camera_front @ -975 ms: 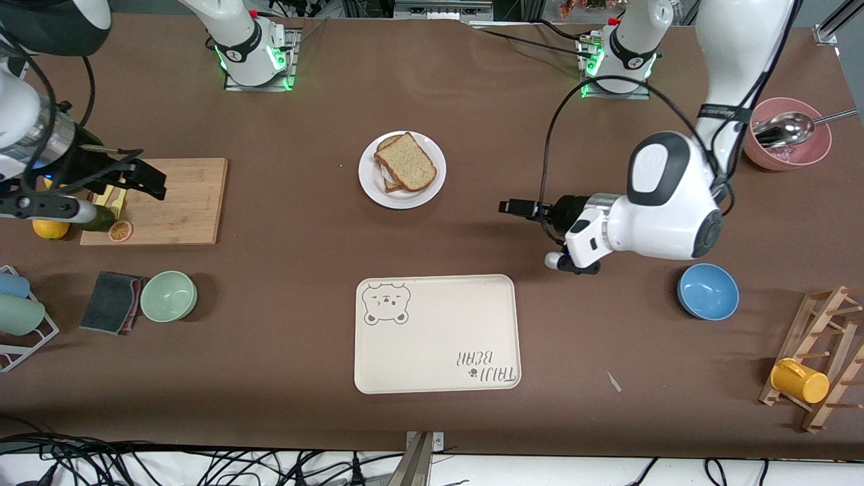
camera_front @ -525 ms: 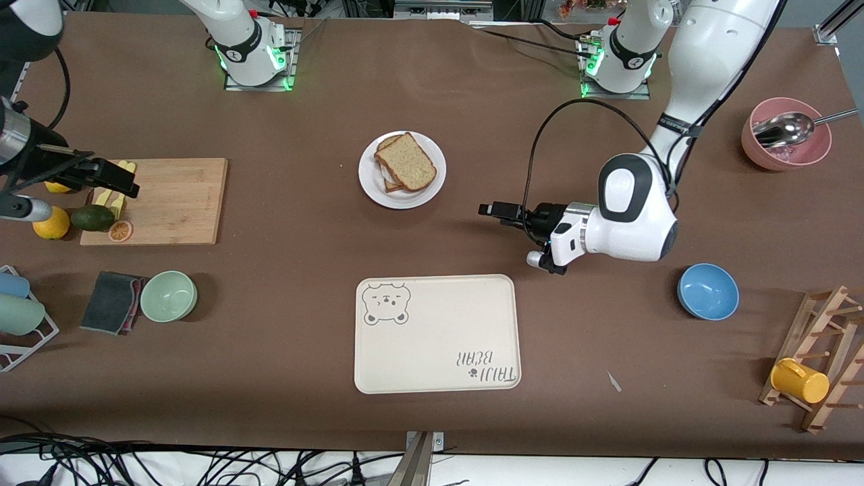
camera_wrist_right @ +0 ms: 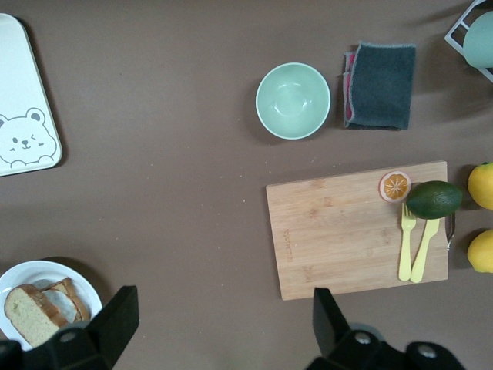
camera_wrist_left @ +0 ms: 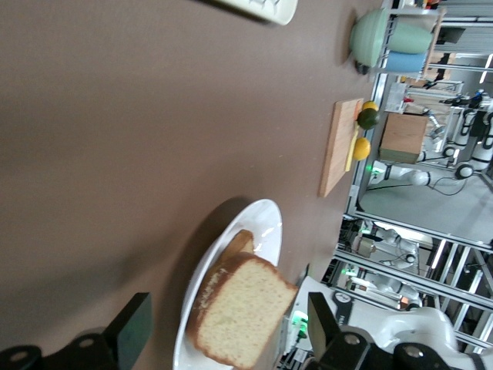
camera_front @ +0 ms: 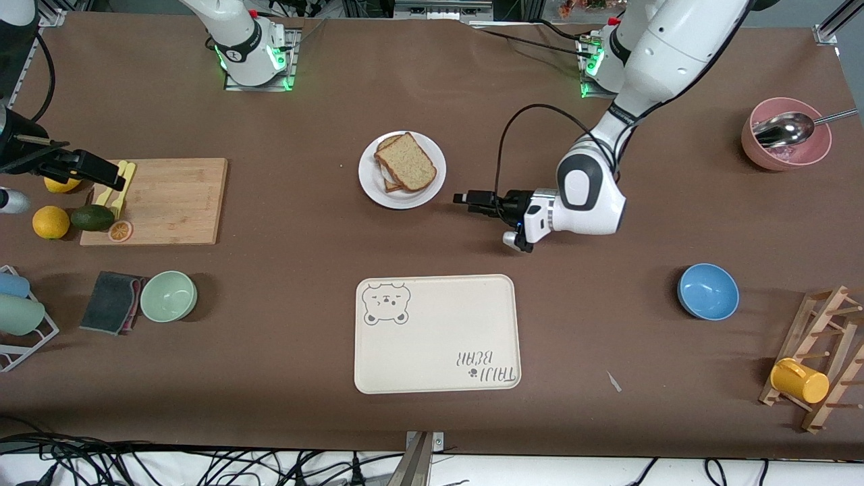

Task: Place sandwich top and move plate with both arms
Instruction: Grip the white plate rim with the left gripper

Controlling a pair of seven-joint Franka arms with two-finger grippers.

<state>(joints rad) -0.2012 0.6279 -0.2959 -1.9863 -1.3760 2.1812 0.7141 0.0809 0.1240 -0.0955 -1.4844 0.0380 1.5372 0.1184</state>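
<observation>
We find the left gripper (camera_front: 462, 198) low over the desk (camera_front: 304, 270), jaws parted wide and empty, aimed at the plate (camera_front: 432, 185) just beside them; in the left wrist view the two black fingers (camera_wrist_left: 131, 335) frame the plate's rim, with nothing between them; on that white plate lies the sandwich top (camera_front: 406, 161), a pale white-bread slice resting askew on a lower slice whose edge shows beneath it; the plate sits toward the middle of the desk, between the two arm bases and the cream bear-printed tray (camera_front: 437, 334), which lies nearer the front camera than the left gripper's jaws. The right gripper (camera_front: 115, 177) hangs over the end of the wooden cutting board (camera_front: 169, 200), well apart from the plate, jaws spread wide and holding nothing; under them we see yellow utensils (camera_wrist_right: 413, 245), an avocado (camera_wrist_right: 434, 199), a citrus slice (camera_wrist_right: 394, 186) and two lemons (camera_wrist_right: 482, 185); farther out from these jaws lie a green bowl (camera_wrist_right: 293, 100) and a dark folded cloth (camera_wrist_right: 379, 85).
</observation>
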